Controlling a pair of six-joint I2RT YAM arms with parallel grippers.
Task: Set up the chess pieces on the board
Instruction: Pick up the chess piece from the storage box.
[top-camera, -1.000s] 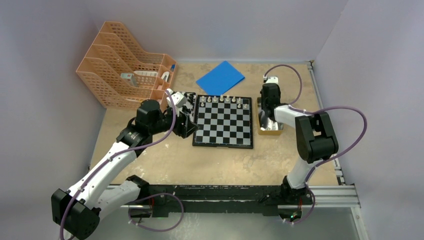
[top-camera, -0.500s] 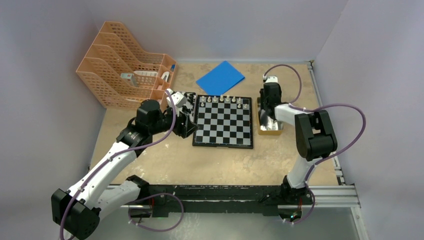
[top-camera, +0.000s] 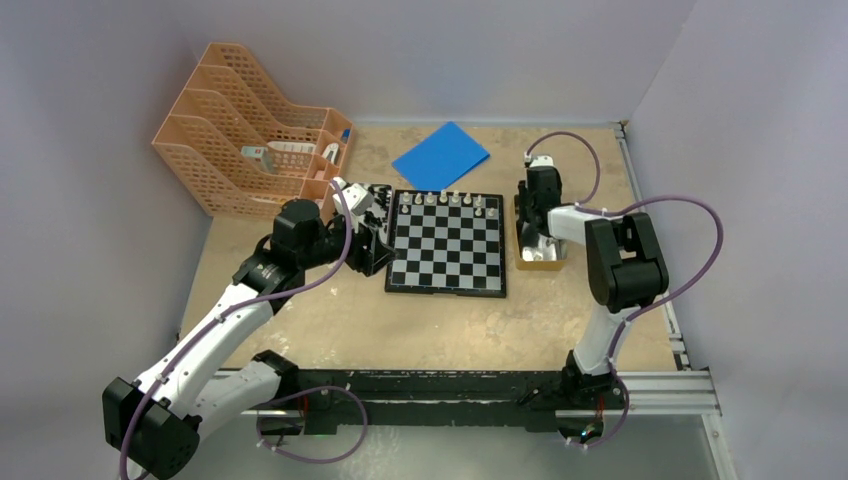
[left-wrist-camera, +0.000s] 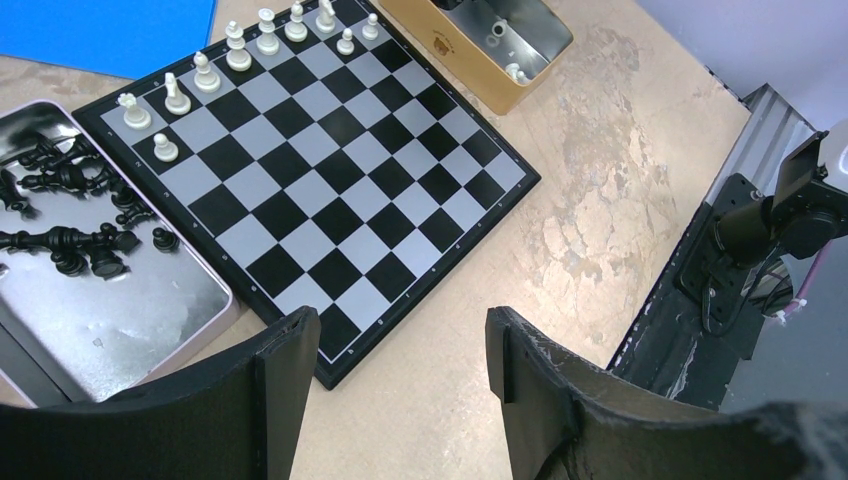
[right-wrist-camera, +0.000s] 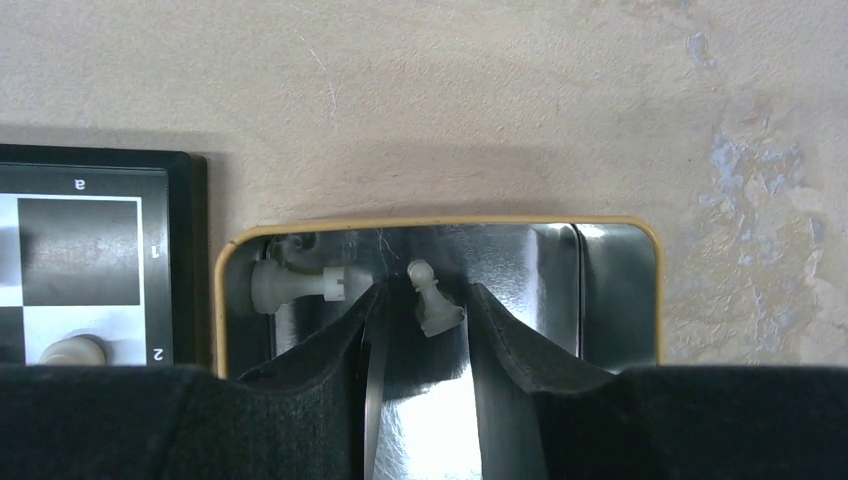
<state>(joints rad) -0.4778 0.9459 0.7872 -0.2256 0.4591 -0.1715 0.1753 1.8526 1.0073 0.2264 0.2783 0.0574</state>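
The board (top-camera: 447, 243) lies mid-table with several white chess pieces (top-camera: 445, 199) along its far rows, also seen in the left wrist view (left-wrist-camera: 240, 50). Black pieces (left-wrist-camera: 70, 240) lie loose in a silver tin (left-wrist-camera: 130, 325) left of the board (left-wrist-camera: 310, 170). My right gripper (right-wrist-camera: 423, 288) is down inside a yellow-rimmed tin (right-wrist-camera: 440, 222), jaws open, with a small white pawn (right-wrist-camera: 432, 305) lying between the fingertips. Another white piece (right-wrist-camera: 295, 283) lies on its side just left of them. My left gripper (left-wrist-camera: 400, 330) hangs open and holds nothing above the board's left edge.
An orange file rack (top-camera: 250, 130) stands at the back left. A blue sheet (top-camera: 441, 155) lies behind the board. The yellow tin (top-camera: 540, 262) sits against the board's right edge, and the board corner (right-wrist-camera: 90, 250) with one white piece (right-wrist-camera: 70, 350) shows beside it.
The right arm's elbow has shifted slightly left and back while its gripper stays in the yellow tin, jaws a touch wider. The left arm has not moved.
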